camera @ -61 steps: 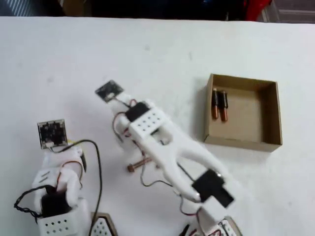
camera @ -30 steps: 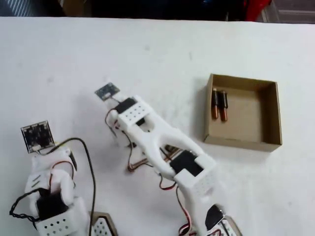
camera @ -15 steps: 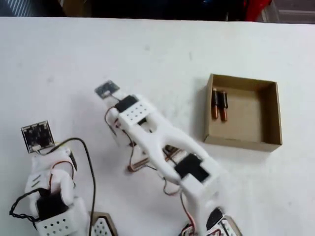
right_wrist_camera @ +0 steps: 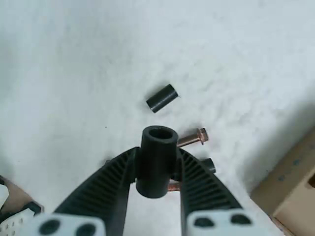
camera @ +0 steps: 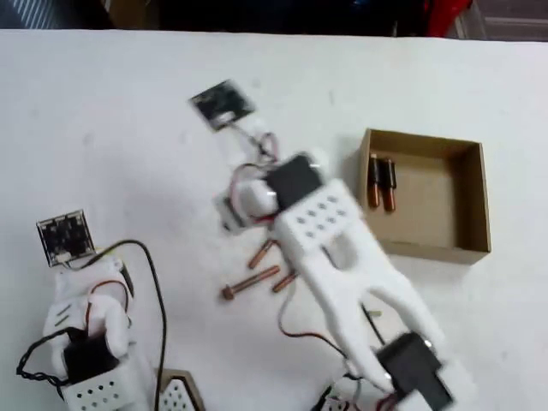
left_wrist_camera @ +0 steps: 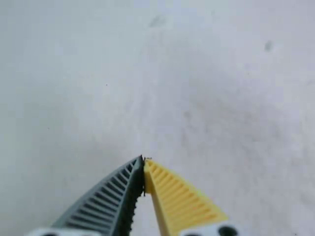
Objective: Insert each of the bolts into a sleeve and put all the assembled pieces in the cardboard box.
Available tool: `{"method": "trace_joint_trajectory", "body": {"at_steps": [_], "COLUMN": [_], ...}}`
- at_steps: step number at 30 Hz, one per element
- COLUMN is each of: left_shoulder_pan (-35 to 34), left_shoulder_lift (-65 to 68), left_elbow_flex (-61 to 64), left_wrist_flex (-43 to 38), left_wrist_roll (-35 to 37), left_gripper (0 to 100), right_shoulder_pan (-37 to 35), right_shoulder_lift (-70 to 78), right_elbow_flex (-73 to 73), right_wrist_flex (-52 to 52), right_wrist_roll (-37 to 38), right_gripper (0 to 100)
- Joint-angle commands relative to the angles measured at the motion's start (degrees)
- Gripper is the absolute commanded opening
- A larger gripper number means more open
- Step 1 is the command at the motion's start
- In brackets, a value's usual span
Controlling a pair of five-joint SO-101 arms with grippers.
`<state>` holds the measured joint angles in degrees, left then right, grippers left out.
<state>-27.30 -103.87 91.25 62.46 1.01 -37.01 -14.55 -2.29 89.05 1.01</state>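
My right gripper (right_wrist_camera: 157,154) is shut on a black sleeve (right_wrist_camera: 156,172), held upright above the table. Beyond it lie another black sleeve (right_wrist_camera: 161,98) and a copper bolt (right_wrist_camera: 192,138). In the high view the right arm (camera: 325,231) stretches from the near edge to the table's middle, with three copper bolts (camera: 251,282) loose just left of it. The cardboard box (camera: 419,248) stands at the right with two assembled pieces (camera: 381,182) in its far left corner. My left gripper (left_wrist_camera: 143,167) is shut and empty over bare table; its arm (camera: 86,334) is folded at the near left.
A corner of the cardboard box (right_wrist_camera: 295,196) shows close beside the right gripper. Loose cables (camera: 158,282) trail from both arms near the front edge. White table (camera: 128,94) spreads open to the far left.
The right arm has swung up and toward the far side, off the spot where it was low over the table; the bolts now lie uncovered. The left arm has kept still for the last second.
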Motion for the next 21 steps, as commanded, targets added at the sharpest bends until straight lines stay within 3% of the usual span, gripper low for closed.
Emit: {"method": "trace_joint_trajectory", "body": {"at_steps": [1, 8, 14, 21], "left_shoulder_pan": [1.8, 9.0, 13.5, 16.0], "left_shoulder_lift": [-0.4, -0.4, -0.4, -0.3], "left_elbow_flex": [-0.8, -0.8, -0.8, -0.9], "left_wrist_flex": [-2.5, -0.3, 1.3, 1.3], "left_wrist_roll": [-0.4, -0.4, -0.5, -10.3], "left_gripper": [2, 2, 2, 2], "right_shoulder_pan": [5.1, 12.6, 13.8, 16.5], "right_shoulder_lift": [-9.2, -21.1, -31.2, -47.1], "right_elbow_flex": [-1.1, -0.6, 10.7, 29.4], "right_wrist_flex": [2.2, 4.8, 0.8, -9.5], "right_wrist_roll": [-0.2, -0.2, 2.2, 5.5], "right_gripper": [4.9, 4.9, 4.9, 4.8]}}
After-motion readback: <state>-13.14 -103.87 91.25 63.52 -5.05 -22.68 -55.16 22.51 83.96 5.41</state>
